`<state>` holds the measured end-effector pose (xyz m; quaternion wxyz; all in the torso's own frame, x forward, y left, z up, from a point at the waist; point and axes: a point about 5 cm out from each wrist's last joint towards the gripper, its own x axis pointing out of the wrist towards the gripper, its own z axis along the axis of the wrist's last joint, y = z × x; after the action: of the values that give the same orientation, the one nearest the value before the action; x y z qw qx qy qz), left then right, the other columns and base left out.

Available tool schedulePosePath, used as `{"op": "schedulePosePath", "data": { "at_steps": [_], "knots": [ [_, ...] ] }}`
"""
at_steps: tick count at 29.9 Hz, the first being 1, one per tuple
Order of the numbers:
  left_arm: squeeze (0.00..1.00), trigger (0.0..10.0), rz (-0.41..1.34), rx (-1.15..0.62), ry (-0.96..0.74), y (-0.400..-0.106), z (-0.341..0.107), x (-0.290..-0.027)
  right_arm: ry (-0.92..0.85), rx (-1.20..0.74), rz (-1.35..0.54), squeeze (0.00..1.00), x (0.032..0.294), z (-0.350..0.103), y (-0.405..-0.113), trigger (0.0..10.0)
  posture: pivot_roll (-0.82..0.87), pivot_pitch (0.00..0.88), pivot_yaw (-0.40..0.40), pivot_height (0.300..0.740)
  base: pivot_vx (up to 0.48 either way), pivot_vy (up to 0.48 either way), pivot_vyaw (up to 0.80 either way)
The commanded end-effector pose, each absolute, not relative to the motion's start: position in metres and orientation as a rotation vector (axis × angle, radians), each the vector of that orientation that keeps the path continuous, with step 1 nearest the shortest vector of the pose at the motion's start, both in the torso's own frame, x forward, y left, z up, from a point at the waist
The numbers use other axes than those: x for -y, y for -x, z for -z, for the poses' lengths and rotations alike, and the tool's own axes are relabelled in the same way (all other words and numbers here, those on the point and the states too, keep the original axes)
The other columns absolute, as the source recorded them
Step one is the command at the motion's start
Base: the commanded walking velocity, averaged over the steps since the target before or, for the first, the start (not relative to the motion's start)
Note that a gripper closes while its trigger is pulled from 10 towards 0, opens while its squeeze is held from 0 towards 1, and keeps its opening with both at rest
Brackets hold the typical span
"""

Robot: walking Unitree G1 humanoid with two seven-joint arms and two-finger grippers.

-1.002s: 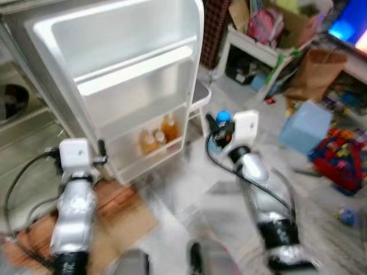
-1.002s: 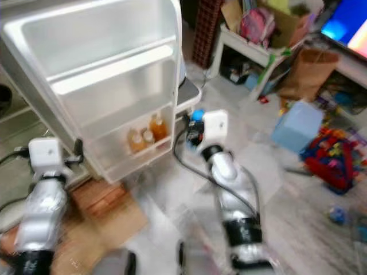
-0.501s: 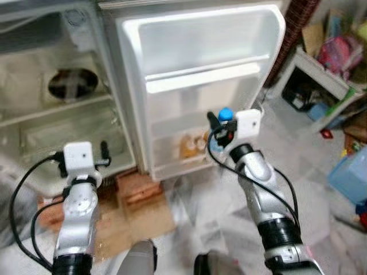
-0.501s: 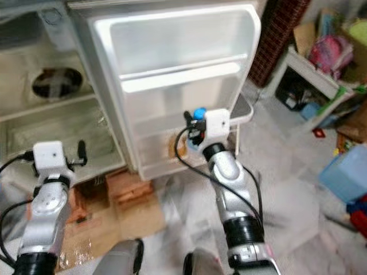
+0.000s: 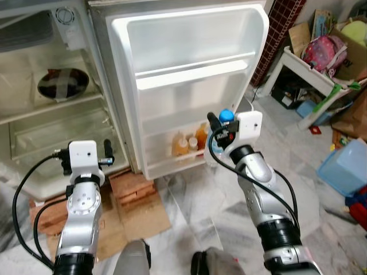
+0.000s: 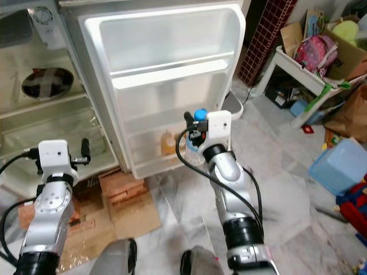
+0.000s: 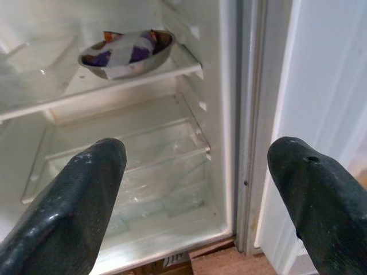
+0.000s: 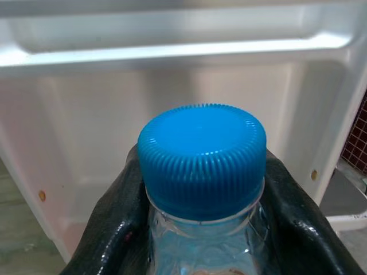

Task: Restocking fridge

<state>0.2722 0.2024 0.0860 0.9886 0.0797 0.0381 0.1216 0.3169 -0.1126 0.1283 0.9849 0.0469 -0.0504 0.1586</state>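
The white fridge stands open, its door (image 5: 189, 51) swung toward me with bare upper shelves. On the lowest door shelf (image 5: 178, 165) stand orange juice bottles (image 5: 201, 136). My right gripper (image 5: 219, 127) is shut on a clear water bottle with a blue cap (image 8: 202, 157), held upright just in front of that shelf; the cap (image 5: 226, 115) pokes up above the black fingers (image 8: 289, 220). My left gripper (image 7: 195, 172) is open, facing the fridge's inner shelves (image 7: 126, 143). It sits low by the compartment (image 5: 106, 152).
A steel bowl (image 7: 127, 50) holding a purple-and-white packet rests on an upper inner shelf. Bricks and cardboard (image 5: 135, 195) lie under the fridge's front. To the right are a white rack (image 5: 309, 63) with bags and a blue box (image 5: 347, 172) on the tiled floor.
The camera has swung left and steadied, bringing the fridge interior into view. Both arms keep their poses; the right gripper still holds the bottle near the lower door shelf.
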Motion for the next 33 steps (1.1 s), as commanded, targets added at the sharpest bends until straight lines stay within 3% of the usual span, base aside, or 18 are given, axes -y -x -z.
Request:
{"op": "schedulePosePath", "data": {
  "at_steps": [1, 13, 20, 33],
  "knots": [
    [0.00, 10.0, -0.253, -0.088, -0.168, -0.271, -0.084, -0.202, -0.101, 0.133, -0.309, 0.00, 0.117, -0.134, -0.316, 10.0, 0.06, 0.141, -0.078, 0.655, 0.000, 0.000, 0.00],
    [0.00, 10.0, -0.294, -0.084, -0.197, -0.271, -0.084, -0.208, -0.078, 0.137, -0.328, 0.00, 0.116, -0.135, -0.315, 10.0, 0.06, 0.146, -0.080, 0.641, 0.000, 0.000, 0.00],
    [0.00, 10.0, -0.312, -0.097, -0.214, -0.270, -0.083, -0.211, -0.079, 0.147, -0.350, 0.00, 0.113, -0.136, -0.313, 10.0, 0.06, 0.150, -0.081, 0.641, 0.000, 0.000, 0.69],
    [0.00, 10.0, -0.292, -0.087, -0.214, -0.269, -0.083, -0.211, -0.089, 0.148, -0.351, 0.00, 0.113, -0.136, -0.313, 10.0, 0.06, 0.153, -0.079, 0.641, 0.000, 0.000, 0.00]
  ]
}}
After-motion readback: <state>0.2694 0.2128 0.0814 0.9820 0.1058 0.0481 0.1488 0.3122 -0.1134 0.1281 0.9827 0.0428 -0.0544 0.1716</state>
